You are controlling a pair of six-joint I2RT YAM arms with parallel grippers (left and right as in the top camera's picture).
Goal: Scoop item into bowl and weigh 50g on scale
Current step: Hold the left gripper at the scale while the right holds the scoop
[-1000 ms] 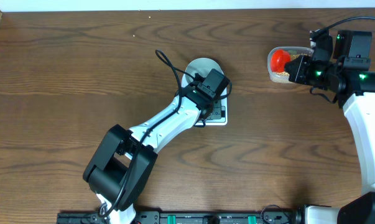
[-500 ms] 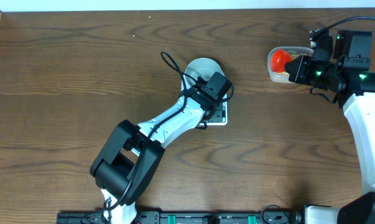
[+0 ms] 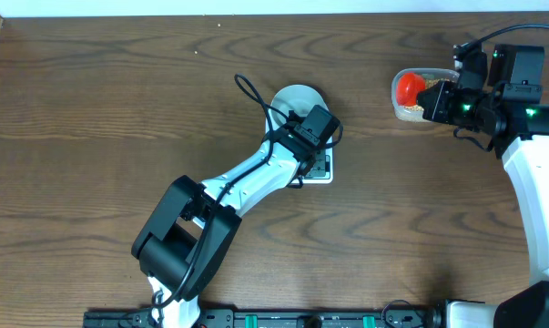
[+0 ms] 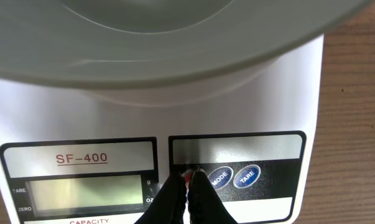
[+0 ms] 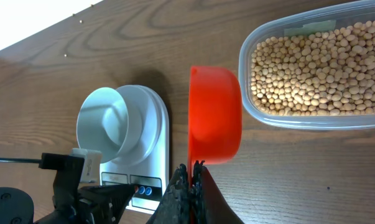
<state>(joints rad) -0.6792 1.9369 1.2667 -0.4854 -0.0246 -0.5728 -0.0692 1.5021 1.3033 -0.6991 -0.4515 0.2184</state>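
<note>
The pale bowl stands empty on the white scale. My left gripper is shut, and its tips rest on a small red button just left of the MODE button. The grey display shows no digits. Tan beans fill the clear tub at the far right. My right gripper is shut on the handle of the red scoop. The scoop's head hangs on its side at the tub's left end.
The left arm stretches diagonally from the table's front edge to the scale, with a black cable looping beside the bowl. The right arm runs along the right edge. A white wall borders the far side.
The left arm's elbow and wrist shifted slightly right over the scale's front, then held still. The right arm and the scoop have not moved.
</note>
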